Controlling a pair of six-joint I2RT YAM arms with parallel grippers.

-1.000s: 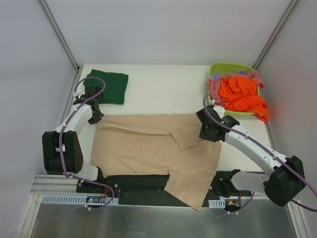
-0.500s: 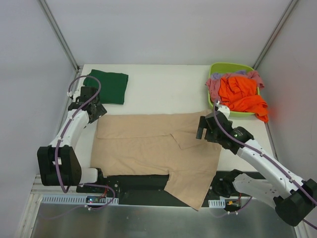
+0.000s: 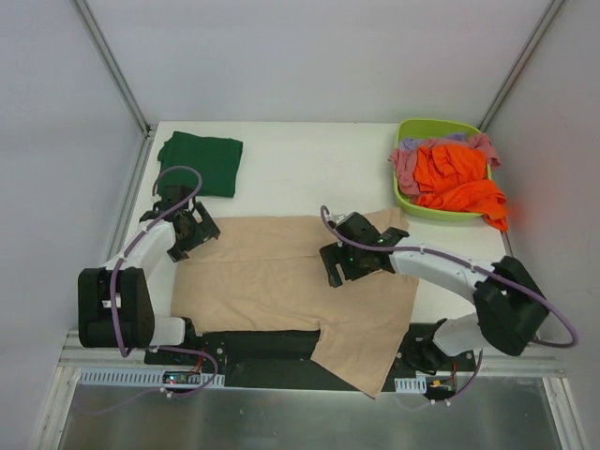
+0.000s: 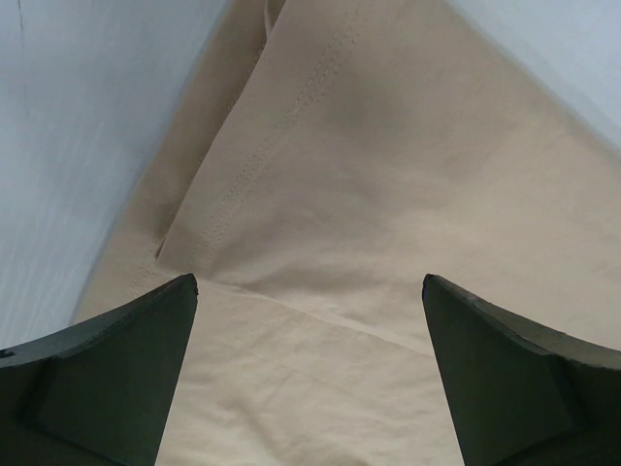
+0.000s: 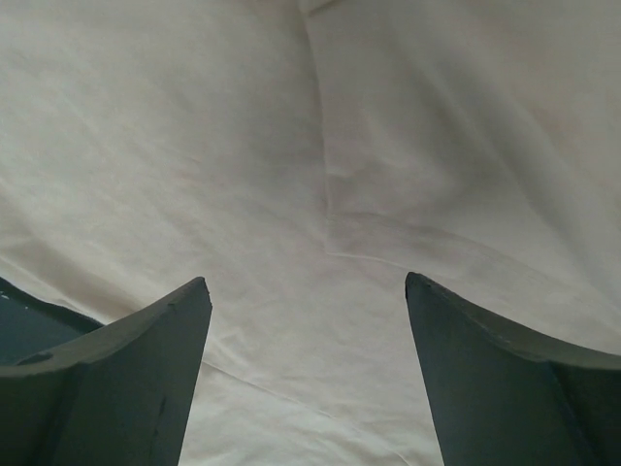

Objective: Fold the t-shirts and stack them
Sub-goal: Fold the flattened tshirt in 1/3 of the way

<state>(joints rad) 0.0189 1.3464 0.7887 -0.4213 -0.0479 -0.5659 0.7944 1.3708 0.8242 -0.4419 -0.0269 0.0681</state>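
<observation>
Beige shirt (image 3: pixel 262 281): spread across the near half of the table (image 3: pixel 309 178), right side partly folded in, one corner hanging over the near edge.
Left gripper (image 3: pixel 195 232): has come from beside the green shirt onto the beige shirt's far-left corner. Fingers are wide with nothing between them, and a stitched sleeve fold lies just below.
Right gripper (image 3: pixel 339 265): has swung from the shirt's right edge to its middle. Fingers are spread wide and empty, close over a crease.
Green shirt (image 3: pixel 202 161): folded, on the table's far-left corner.
Basket (image 3: pixel 422 127): far right, holding the orange shirt (image 3: pixel 455 183) with pink and lilac ones.
My read: both arms are now placed for the next fold, but I judge neither has gripped cloth yet.
</observation>
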